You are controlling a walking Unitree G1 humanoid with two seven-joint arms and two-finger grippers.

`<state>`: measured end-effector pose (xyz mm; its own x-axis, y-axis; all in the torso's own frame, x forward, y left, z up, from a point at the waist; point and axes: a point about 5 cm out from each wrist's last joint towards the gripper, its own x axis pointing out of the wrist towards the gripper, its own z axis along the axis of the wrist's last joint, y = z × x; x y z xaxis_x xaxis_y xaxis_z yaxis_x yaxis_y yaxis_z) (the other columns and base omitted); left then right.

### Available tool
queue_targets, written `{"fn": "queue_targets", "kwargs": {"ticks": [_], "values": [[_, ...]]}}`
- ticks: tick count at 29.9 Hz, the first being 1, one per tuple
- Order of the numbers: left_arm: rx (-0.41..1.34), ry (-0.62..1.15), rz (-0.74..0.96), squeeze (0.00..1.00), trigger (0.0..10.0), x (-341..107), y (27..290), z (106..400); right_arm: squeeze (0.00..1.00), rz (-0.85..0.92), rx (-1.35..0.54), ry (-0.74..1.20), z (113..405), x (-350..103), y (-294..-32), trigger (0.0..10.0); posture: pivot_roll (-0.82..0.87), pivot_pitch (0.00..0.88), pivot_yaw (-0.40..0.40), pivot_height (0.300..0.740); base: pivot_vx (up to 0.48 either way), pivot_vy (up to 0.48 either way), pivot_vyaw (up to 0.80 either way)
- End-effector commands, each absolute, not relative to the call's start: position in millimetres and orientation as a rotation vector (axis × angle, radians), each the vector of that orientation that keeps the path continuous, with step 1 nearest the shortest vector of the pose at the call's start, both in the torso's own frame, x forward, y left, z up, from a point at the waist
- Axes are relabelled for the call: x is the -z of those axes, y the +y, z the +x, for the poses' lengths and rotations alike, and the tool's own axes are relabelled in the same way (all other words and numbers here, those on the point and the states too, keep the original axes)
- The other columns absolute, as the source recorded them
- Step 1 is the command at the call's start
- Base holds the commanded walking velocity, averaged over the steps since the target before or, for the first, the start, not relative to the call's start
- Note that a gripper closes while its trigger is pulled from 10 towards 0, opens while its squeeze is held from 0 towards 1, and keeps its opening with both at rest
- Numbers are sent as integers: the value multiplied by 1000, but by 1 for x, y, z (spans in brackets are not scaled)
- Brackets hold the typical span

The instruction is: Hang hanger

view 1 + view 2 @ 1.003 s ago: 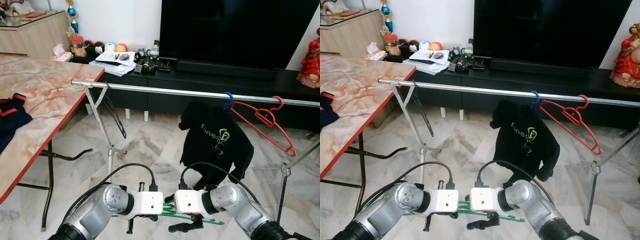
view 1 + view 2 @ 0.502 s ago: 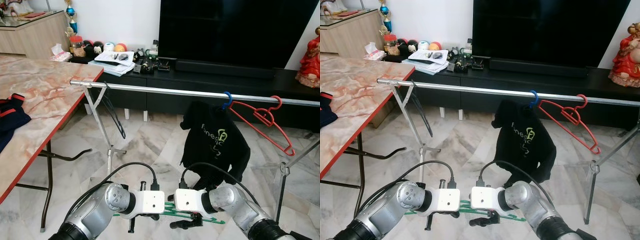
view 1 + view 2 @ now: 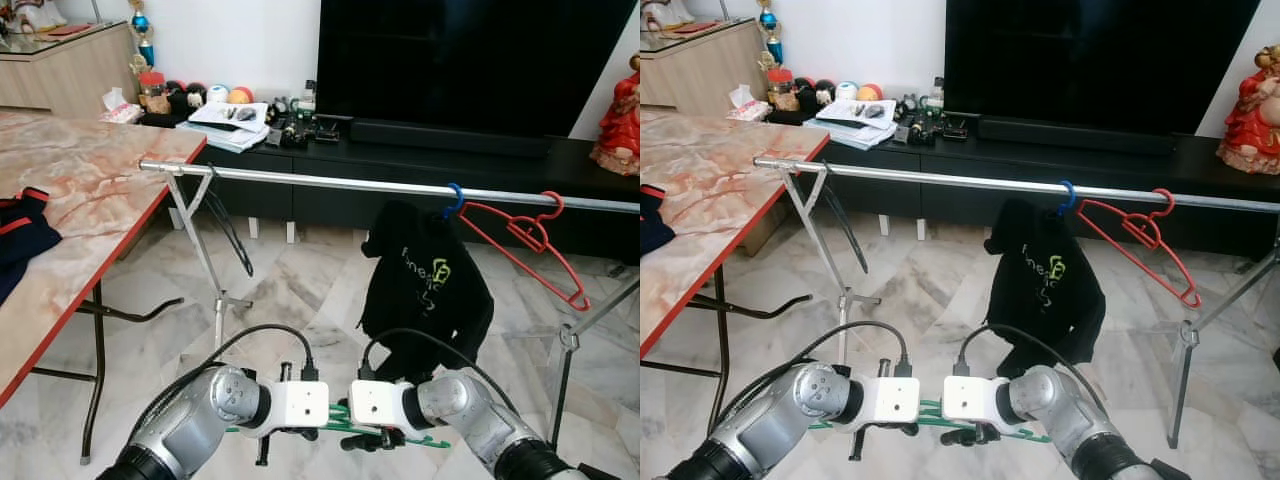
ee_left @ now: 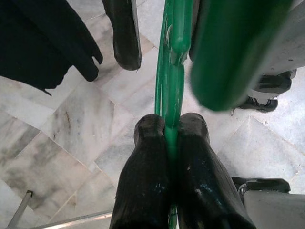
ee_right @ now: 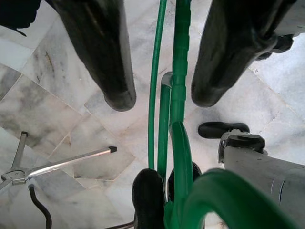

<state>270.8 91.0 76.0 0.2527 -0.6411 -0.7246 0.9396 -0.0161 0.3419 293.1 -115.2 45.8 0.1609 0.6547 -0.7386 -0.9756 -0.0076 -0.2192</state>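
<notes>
A green hanger (image 3: 400, 436) is held low in front of me, above the marble floor. My left gripper (image 4: 170, 125) is shut on the green hanger (image 4: 171, 90), its fingers pinched on the thin bar. Facing it, my right gripper (image 5: 162, 99) is open, with one finger on each side of the green hanger (image 5: 180, 86) and not pressing it. Ahead, the metal rail (image 3: 340, 183) runs across at chest height. It carries a black hoodie (image 3: 425, 285) on a blue hook (image 3: 455, 198), a red hanger (image 3: 530, 240) and a black hanger (image 3: 228, 230).
A marble-topped table (image 3: 90, 190) with a red edge stands at the left, a dark garment (image 3: 20, 240) on it. The rack's legs (image 3: 215, 290) spread on the floor. A black TV console (image 3: 420, 160) stands behind the rail. A red figurine (image 3: 620, 120) is at the far right.
My right gripper has drawn in closer around the green hanger, toward the left gripper. The hoodie has swung slightly. The left gripper keeps its hold.
</notes>
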Motion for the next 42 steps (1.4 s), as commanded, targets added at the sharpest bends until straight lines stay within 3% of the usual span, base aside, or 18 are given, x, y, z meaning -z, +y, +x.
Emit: {"fn": "queue_targets", "kwargs": {"ticks": [1,35,36,37,38,42], "values": [[1307,389,940,0,10000,-82,89,273,0,-834,-1367,471,298,-51,-113,0,115,0,-45,740,0,0,0],[1290,360,969,0,10000,-83,89,276,0,-814,-1417,464,292,-46,-106,0,112,0,-28,740,0,0,0],[1309,367,958,333,10000,-82,90,274,0,-813,-1423,462,291,-46,-105,0,112,0,-28,740,0,0,0],[1309,367,958,333,10000,-82,90,274,0,-813,-1423,462,291,-46,-105,0,112,0,-28,740,0,0,0],[1327,373,941,1000,10000,-83,90,272,0,-811,-1426,460,291,-46,-104,0,111,0,-26,740,0,0,0],[1349,382,932,1000,10000,-83,93,269,0,-803,-1441,464,289,-46,-105,0,112,0,-25,740,0,0,0]]}}
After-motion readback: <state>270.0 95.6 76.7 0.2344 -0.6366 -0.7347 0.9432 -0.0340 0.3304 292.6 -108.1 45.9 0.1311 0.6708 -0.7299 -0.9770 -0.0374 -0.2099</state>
